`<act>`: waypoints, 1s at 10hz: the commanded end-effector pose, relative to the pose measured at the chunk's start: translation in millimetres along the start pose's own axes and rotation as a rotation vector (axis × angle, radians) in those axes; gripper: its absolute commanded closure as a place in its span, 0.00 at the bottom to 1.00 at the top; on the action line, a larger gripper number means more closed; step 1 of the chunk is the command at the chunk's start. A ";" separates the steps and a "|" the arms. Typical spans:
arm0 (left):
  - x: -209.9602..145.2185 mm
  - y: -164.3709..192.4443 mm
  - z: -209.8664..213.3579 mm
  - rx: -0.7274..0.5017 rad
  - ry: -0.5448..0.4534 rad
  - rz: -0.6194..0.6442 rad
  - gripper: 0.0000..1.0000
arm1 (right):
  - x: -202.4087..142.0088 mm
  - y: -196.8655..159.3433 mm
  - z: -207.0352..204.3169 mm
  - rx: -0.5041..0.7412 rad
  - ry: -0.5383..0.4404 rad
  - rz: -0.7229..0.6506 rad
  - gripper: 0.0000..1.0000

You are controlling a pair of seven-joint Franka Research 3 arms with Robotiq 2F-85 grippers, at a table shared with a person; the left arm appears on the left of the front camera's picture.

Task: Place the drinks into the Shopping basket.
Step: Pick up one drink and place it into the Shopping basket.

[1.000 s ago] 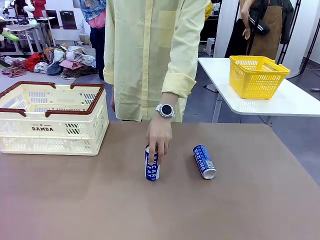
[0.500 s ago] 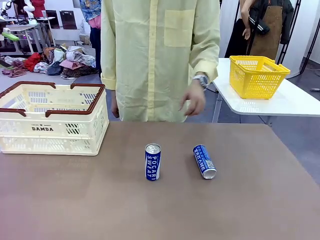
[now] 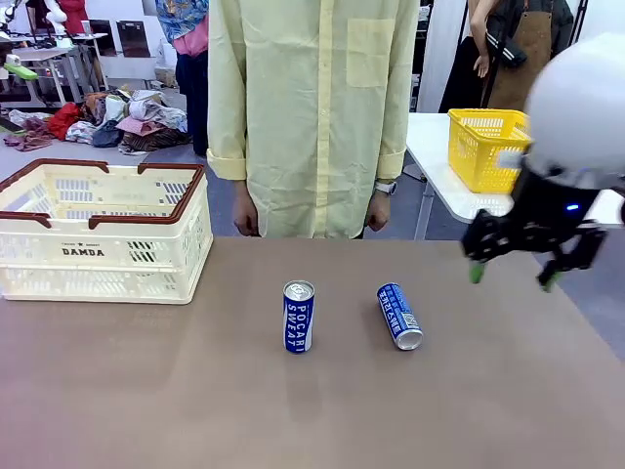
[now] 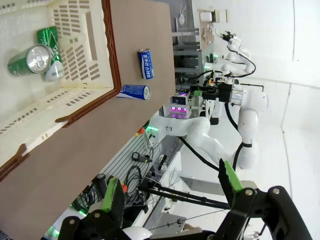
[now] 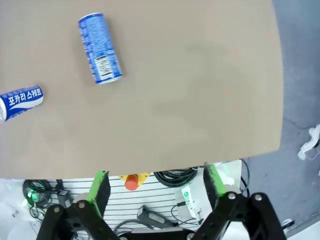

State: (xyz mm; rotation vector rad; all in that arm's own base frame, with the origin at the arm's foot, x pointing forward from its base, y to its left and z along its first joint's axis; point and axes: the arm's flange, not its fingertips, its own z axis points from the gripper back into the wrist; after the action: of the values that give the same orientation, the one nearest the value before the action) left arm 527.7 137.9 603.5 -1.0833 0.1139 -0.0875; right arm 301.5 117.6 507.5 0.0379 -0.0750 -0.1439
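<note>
Two blue drinks sit mid-table: one upright (image 3: 298, 317) and one on its side (image 3: 399, 316) to its right. The right wrist view has the lying can (image 5: 100, 48) and the other can (image 5: 20, 102) at its left edge. The cream Shopping basket (image 3: 103, 230) stands at the table's left; green cans (image 4: 27, 59) lie inside the basket (image 4: 107, 55). My right gripper (image 3: 511, 277) hangs open above the table's right side, right of the lying can, and holds nothing (image 5: 157, 185). My left gripper (image 4: 171, 187) is open and empty, high above the basket.
A person in a yellow shirt (image 3: 312, 107) stands at the far edge with both hands down. A yellow basket (image 3: 493, 147) sits on a white table behind. The table's near edge (image 5: 200, 162) lies just beyond my right fingers.
The person let go of the upright can and drew the hand back to their side. My right arm has come into the front view from the right.
</note>
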 end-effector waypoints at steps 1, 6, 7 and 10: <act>-2.3 -3.5 0.8 -0.014 0.000 0.002 0.00 | 17.4 38.3 -22.4 -0.043 -0.053 0.053 0.00; -2.3 -3.5 0.8 -0.014 0.000 0.002 0.00 | 97.5 105.9 -122.3 -0.052 -0.037 0.146 0.00; -2.3 -3.5 0.8 -0.014 0.000 0.002 0.00 | 112.4 109.8 -139.2 -0.031 -0.035 0.162 0.00; -2.3 -3.5 0.8 -0.014 0.000 0.002 0.00 | 140.7 114.8 -188.5 -0.044 0.050 0.146 0.00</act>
State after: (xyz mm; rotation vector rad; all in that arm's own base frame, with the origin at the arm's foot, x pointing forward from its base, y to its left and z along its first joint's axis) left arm 527.6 138.1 603.6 -1.0833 0.1136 -0.0873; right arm 462.2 202.5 334.8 0.0114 -0.0256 0.0269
